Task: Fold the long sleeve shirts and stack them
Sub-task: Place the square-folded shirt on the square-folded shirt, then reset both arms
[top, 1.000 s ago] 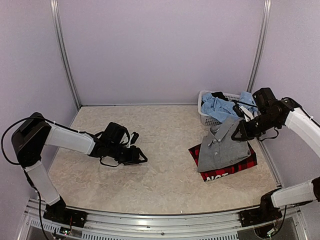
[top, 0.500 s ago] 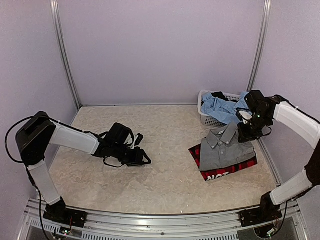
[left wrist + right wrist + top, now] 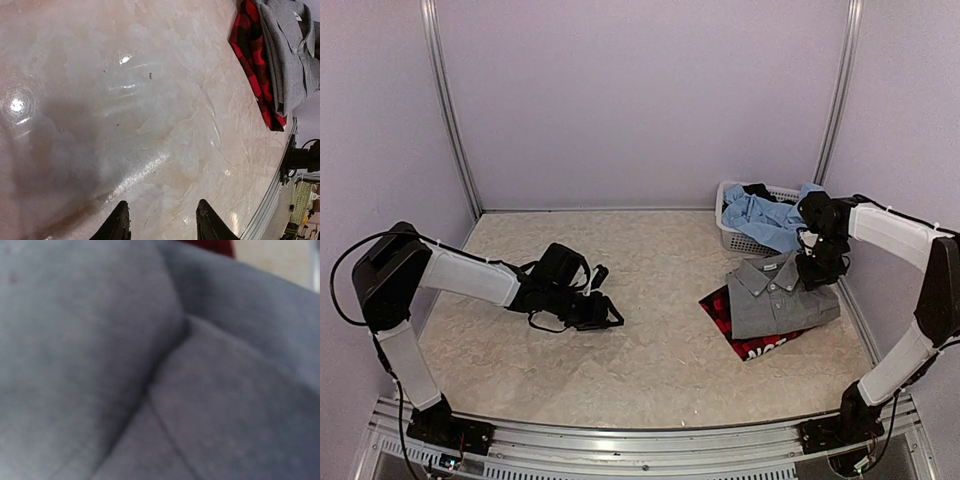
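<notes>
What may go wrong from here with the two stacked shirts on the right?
The right end effector is down at the far corner of the grey collared shirt; lifting away may drag fabric and open the fold. The red-and-black plaid flannel shirt sticks out only on the left and near sides, so the stack may end uneven.

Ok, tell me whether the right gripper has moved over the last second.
Yes. The right gripper has shifted rightward, ending just in front of the laundry basket's right corner, low against the grey shirt.

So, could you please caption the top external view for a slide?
Right gripper at the folded grey shirt atop the plaid shirt.
</notes>
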You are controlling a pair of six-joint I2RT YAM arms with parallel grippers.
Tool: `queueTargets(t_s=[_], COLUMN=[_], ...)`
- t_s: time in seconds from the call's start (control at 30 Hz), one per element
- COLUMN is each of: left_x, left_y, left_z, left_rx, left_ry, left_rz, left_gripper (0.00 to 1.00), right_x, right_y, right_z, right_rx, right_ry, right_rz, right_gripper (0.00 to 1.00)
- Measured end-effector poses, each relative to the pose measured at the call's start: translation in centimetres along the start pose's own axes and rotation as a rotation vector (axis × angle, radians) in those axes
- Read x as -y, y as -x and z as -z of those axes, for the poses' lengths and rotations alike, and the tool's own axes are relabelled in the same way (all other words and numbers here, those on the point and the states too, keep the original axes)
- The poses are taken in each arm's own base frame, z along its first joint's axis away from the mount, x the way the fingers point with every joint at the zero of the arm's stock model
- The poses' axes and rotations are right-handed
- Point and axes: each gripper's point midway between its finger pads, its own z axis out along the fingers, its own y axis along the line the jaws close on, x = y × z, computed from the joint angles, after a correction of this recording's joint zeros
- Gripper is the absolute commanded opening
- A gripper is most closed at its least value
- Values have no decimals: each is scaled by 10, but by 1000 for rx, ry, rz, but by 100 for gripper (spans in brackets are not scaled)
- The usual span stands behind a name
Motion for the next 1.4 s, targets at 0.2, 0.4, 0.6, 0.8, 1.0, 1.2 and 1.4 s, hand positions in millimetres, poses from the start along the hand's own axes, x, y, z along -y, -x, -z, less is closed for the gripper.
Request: queueTargets(t_s=[0.2,0.4,0.6,0.8,1.0,1.2,1.4], left_x=[6,15,6,0,8,-2,-40], left_y=[2,3,9,39,81,99,115], left_z=[-1,-3,-1,36,105,160,200], left_rx=[0,0,38,206,460,639,735], left_ry=[-8,-19,44,213,348,465,530], left_rz=[-10,-25,-26,-72,-106,-76,32], left_gripper=[42,44,54,69,90,99,99], right_x=[11,23,35,40,27,9,-6], right_y=[7,13,14,13,24,36,49], right_z=[-1,-2,0,11,37,66,87], right_rx=[31,54,69,116,277,471,635], right_ry=[-68,-139,-205,-214,-80,74,194], right_rz=[-29,-74,-118,-146,-137,-118,-104], right_gripper=[44,56,86,99,99,99,99])
